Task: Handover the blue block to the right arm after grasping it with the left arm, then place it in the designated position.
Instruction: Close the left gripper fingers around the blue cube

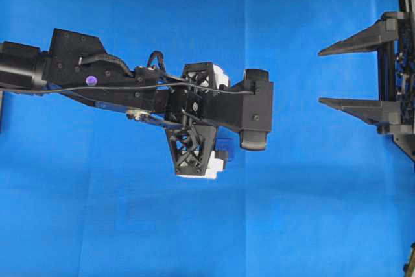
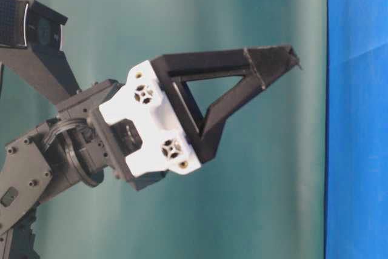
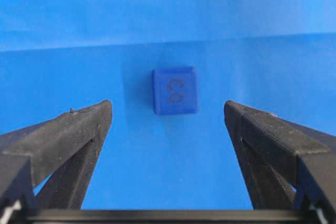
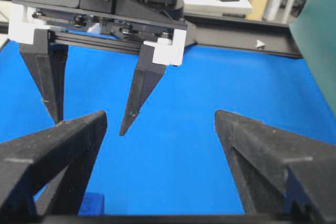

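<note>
Blue block (image 3: 175, 91) between spread left fingers (image 3: 79, 129)

Lab: blue cloth (image 1: 194, 238) on robot bench, green backdrop (image 2: 212, 16), cluttered desk (image 4: 220, 1).

A small dark-blue cube with rounded edges (image 3: 175, 91) carries faint marks on its top face and is darker than the bright blue cloth covering the worktop (image 3: 157, 14). The left arm's claw (image 4: 89, 124) has black pointed fingers on white brackets (image 4: 169, 51). The right arm's claw (image 1: 331, 76) is black all over. A plain teal-green backdrop (image 2: 182, 4) stands behind.
</note>
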Tool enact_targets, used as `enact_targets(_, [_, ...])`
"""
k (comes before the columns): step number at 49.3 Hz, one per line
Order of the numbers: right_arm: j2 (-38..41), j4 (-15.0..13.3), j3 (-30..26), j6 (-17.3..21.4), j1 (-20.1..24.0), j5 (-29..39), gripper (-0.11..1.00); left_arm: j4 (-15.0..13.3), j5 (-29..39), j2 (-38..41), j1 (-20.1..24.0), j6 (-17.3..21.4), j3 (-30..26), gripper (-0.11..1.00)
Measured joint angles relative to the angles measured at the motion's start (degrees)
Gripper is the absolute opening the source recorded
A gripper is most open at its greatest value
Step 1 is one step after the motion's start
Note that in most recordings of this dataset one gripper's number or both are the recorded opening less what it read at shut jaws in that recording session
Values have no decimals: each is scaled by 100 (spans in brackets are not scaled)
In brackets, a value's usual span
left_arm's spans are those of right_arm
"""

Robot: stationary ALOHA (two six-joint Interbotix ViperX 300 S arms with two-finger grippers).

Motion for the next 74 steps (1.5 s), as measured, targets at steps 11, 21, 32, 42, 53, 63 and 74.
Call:
enact_targets(11, [0,0,0,0,0,0,97,0,0,0,0,-9,0,92])
enact_targets(21, [0,0,0,0,0,0,97,0,0,0,0,-18,0,92])
enact_targets(32, [18,0,0,0,9,9,97,0,-141,97,0,-26,88,92])
enact_targets(42, [53,0,0,0,0,9,97,0,-747,158,0,-79,483,92])
enact_targets(53, [70,-9,0,0,0,0,97,0,-1266,396,0,-369,844,92])
enact_targets(63, [97,0,0,0,0,0,97,0,-1441,694,0,-378,870,92])
enact_targets(74, [132,-9,-9,0,0,0,97,0,-1608,976,0,-404,870,92])
